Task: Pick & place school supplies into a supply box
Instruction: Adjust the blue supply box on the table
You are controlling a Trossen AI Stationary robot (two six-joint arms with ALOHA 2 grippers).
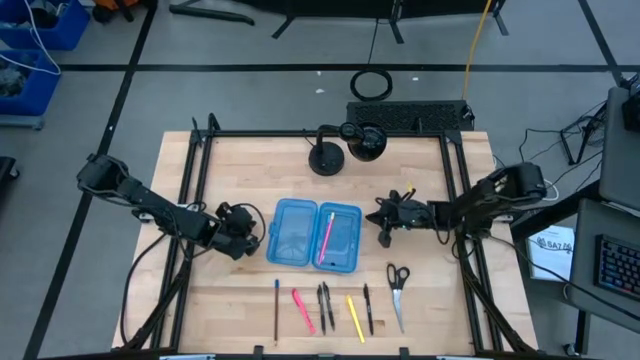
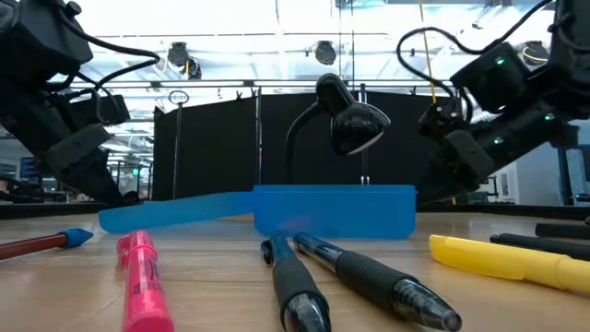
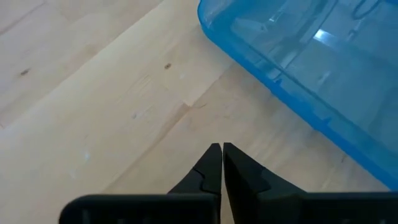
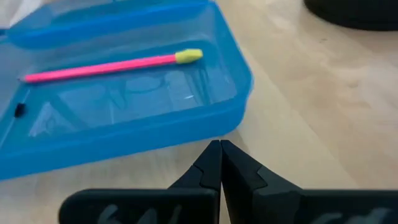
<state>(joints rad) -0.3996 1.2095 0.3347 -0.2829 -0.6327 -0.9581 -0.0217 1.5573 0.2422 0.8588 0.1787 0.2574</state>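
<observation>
The open blue supply box (image 1: pixel 315 235) lies flat in the table's middle, with a pink pencil (image 1: pixel 326 236) lying in its right half; the pencil also shows in the right wrist view (image 4: pixel 106 66). Near the front edge lie a dark pencil (image 1: pixel 276 307), a pink highlighter (image 1: pixel 302 310), two black pens (image 1: pixel 325 305), a yellow pen (image 1: pixel 355 317), a dark pen (image 1: pixel 368 307) and the scissors (image 1: pixel 398 290). My left gripper (image 3: pixel 222 149) is shut and empty just left of the box. My right gripper (image 4: pixel 220 146) is shut and empty just right of the box.
A black desk lamp (image 1: pixel 340 148) stands at the table's far middle. A black frame (image 1: pixel 200 150) runs around the table. Blue crates (image 1: pixel 40 25) sit on the floor at the far left. Bare wood lies between the box and the row of supplies.
</observation>
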